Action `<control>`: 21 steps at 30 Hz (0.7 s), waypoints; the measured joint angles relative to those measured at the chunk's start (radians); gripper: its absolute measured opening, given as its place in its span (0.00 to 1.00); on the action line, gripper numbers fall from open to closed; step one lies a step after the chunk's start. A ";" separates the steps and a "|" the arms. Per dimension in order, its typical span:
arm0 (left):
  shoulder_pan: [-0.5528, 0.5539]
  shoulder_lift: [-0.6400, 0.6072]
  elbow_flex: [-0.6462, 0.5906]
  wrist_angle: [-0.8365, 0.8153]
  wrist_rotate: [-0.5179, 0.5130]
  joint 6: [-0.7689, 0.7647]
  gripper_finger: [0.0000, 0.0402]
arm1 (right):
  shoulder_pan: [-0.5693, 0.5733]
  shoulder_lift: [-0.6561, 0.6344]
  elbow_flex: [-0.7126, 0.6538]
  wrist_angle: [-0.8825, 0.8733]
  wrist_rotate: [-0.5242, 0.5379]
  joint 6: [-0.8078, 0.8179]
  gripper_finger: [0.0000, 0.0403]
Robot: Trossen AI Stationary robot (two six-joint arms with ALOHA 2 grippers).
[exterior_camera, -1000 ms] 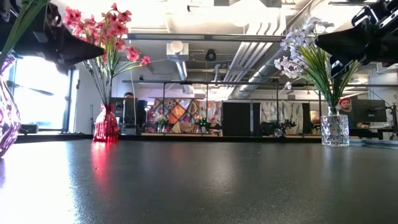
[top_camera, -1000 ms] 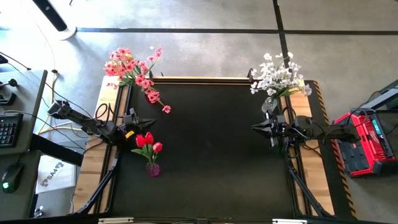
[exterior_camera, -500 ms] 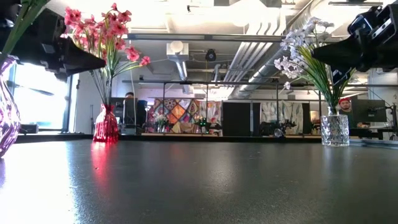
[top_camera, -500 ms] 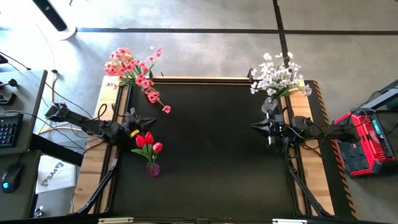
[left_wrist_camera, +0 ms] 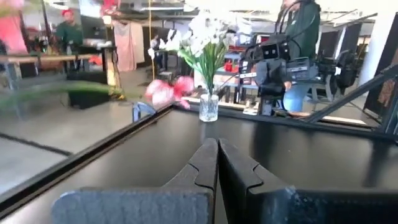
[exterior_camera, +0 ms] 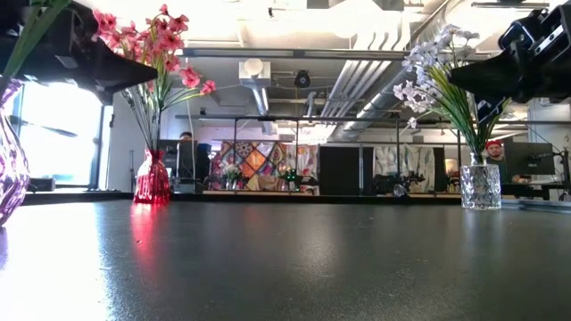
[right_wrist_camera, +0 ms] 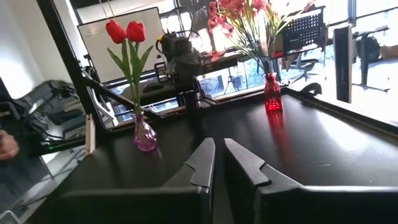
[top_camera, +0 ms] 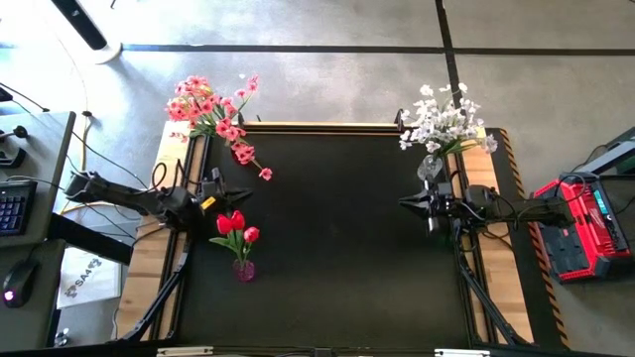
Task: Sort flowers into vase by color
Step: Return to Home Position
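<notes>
Flowers look all sorted: red tulip-like buds (top_camera: 234, 224) stand in the violet glass vase (top_camera: 244, 270) at 8 o'clock on the black bench (top_camera: 337, 248), pink clustered blossoms (top_camera: 210, 111) at 11, and small white blossoms (top_camera: 443, 121) at 1. The left gripper (top_camera: 222, 190) has stayed near 9 o'clock, close to the red buds. Its fingers (left_wrist_camera: 205, 162) are pressed together and hold nothing. The right gripper (top_camera: 405, 201) waits at 3 o'clock, its fingers (right_wrist_camera: 202, 158) also together and empty.

Three vases stand on a black table (top_camera: 337, 248) with wooden side strips; the violet vase (top_camera: 244, 270), holding red buds (top_camera: 234, 224), stands near the left arm's edge; the red vase (top_camera: 242, 153) of pink blossoms (top_camera: 203, 107) stands beyond the violet vase on the same side (all three upright); the clear vase (top_camera: 429, 167) of white blossoms (top_camera: 443, 119) stands well apart from the violet vase, across the table.
</notes>
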 joint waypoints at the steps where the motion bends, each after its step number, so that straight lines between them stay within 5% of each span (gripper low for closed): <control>1: 0.000 -0.018 0.005 -0.020 0.000 0.015 0.00 | 0.000 0.000 0.000 -0.001 -0.002 0.011 0.05; 11: -0.001 -0.313 0.035 -0.283 0.098 0.030 0.00 | 0.000 0.001 0.000 -0.008 -0.036 -0.005 0.05; 21: 0.002 -0.306 -0.002 -0.285 0.116 0.009 0.00 | -0.001 0.001 0.000 0.002 0.005 -0.010 0.05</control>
